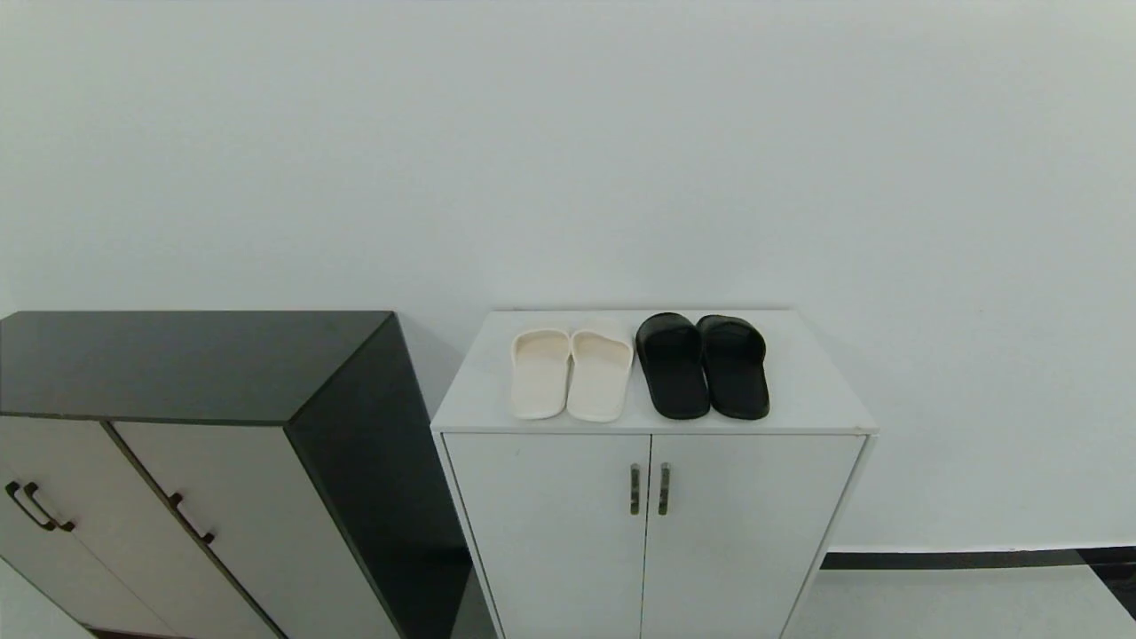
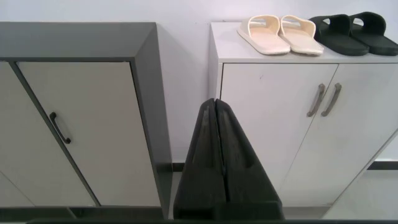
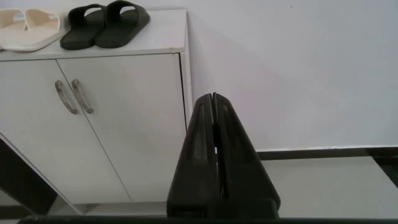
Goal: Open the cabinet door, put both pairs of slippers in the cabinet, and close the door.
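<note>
Though the task has three steps, white cabinet (image 1: pixel 825 390): both doors (image 1: pixel 555 532) are shut, with the handles (image 1: pixel 635 489) side by side at the middle seam. Opening judged not begun.
cream slippers (image 1: pixel 571 373): the pair lies on the white cabinet's top surface, on the half nearer the dark cabinet (image 1: pixel 177 364). Not stowed.
black slippers (image 1: pixel 703 366): this pair is on the same surface, just beside the cream pair, on the half away from the dark cabinet. Not stowed.
left end effector (image 2: pixel 216 106): fingers pressed together, holding nothing. It is out in front of the white cabinet, well apart from the handles.
right end effector (image 3: pixel 213 99): fingers pressed together, holding nothing. It is also out in front of the white cabinet, well apart from it.
done: nothing, as far as visible.
left to do: open a door, move both pairs inside the white cabinet, close the door.
</note>
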